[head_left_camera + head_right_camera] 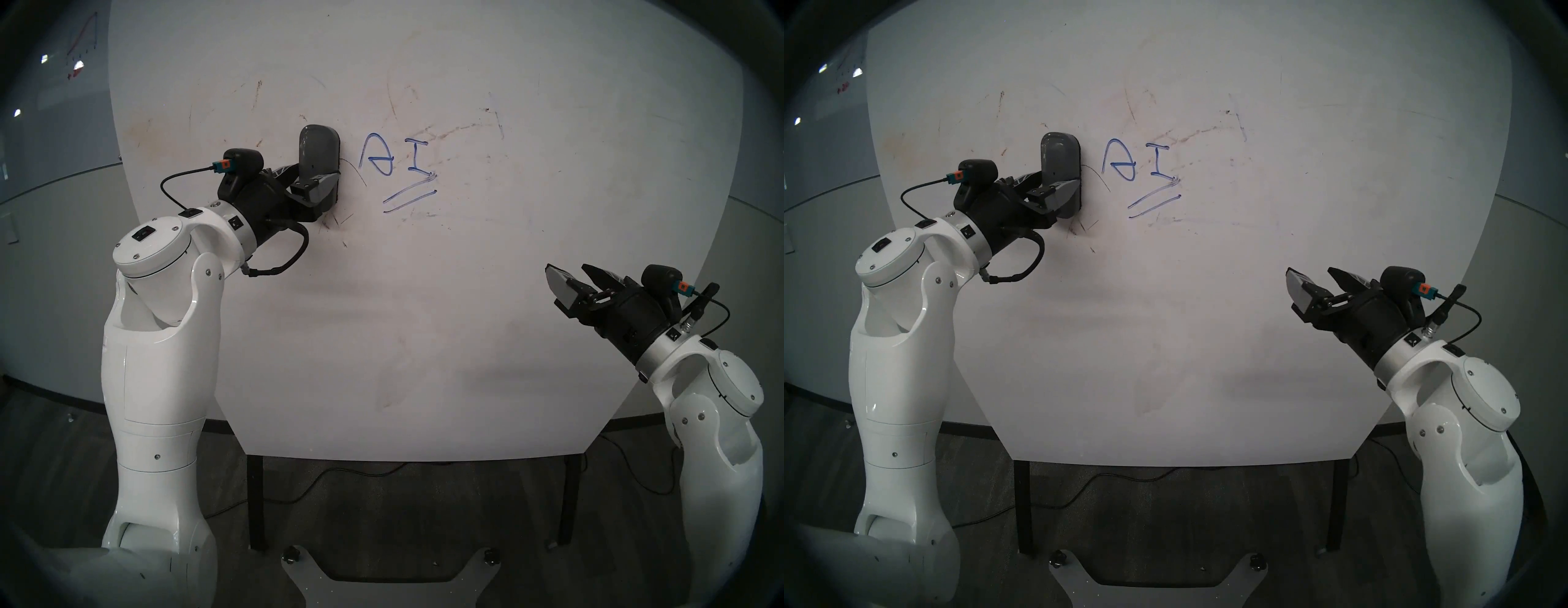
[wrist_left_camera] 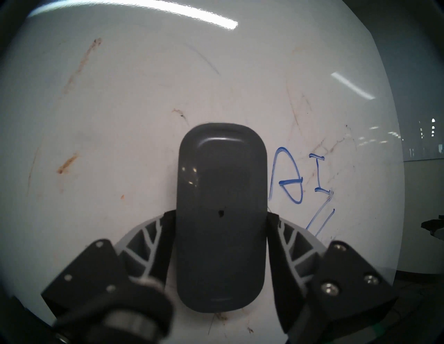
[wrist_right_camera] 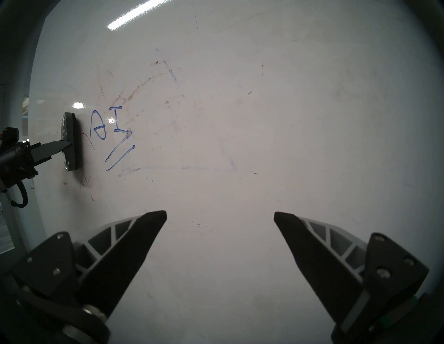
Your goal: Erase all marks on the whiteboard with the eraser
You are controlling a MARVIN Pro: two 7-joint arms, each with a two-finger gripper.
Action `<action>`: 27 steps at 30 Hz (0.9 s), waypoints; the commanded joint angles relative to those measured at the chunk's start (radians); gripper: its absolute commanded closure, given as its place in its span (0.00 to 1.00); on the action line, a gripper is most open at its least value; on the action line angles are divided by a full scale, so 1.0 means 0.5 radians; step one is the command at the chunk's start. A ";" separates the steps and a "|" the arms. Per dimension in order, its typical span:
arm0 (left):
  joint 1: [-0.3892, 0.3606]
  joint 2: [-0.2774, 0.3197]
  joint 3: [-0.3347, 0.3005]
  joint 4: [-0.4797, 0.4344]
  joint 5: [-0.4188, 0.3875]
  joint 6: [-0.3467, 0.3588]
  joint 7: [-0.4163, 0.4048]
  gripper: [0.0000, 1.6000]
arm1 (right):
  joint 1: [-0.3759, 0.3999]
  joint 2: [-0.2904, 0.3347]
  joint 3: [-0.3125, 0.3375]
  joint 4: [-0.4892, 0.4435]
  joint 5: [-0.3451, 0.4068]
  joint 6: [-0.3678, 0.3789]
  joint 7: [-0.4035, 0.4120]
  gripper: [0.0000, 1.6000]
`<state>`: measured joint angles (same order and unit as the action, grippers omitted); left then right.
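Whiteboard: the large white flat board with rounded corners (image 1: 466,297), scuffed with faint brown stains and thin scratches, fills the head views.
Eraser: the dark grey, pill-shaped plastic eraser (image 2: 221,216) stands upright with its black felt face flat against the whiteboard, just left of the marks in the head views, apart from them.
Marks: the blue marker strokes (image 1: 403,170) sit near the board's upper middle: a crossed oval, an "I" beside it and two slanted underlines below, all unsmeared.
Left tool: the left tool (image 1: 316,187) has both fingers (image 2: 288,242) clamped on the eraser's long sides at its lower half.
Right tool: the right tool (image 3: 219,216) hovers before the board's lower right, fingers spread wide, holding nothing, well apart from the marks.
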<state>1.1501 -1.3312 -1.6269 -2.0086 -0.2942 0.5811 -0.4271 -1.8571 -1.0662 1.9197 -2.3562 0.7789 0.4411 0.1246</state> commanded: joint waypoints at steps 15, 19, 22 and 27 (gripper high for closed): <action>-0.434 0.136 0.202 0.214 0.203 0.033 0.007 1.00 | 0.016 0.004 0.003 -0.027 -0.002 -0.003 0.001 0.00; -0.471 0.198 0.277 0.211 0.288 0.068 -0.017 1.00 | 0.016 0.003 0.003 -0.027 -0.002 -0.002 0.001 0.00; -0.519 0.222 0.336 0.227 0.348 0.088 -0.023 1.00 | 0.016 0.003 0.003 -0.028 -0.003 -0.002 0.001 0.00; -0.595 0.209 0.406 0.260 0.406 0.125 -0.032 1.00 | 0.017 0.002 0.003 -0.028 -0.003 -0.001 0.000 0.00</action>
<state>0.9580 -1.2261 -1.4744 -1.9392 -0.1422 0.6232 -0.4572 -1.8569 -1.0674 1.9199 -2.3561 0.7779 0.4416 0.1256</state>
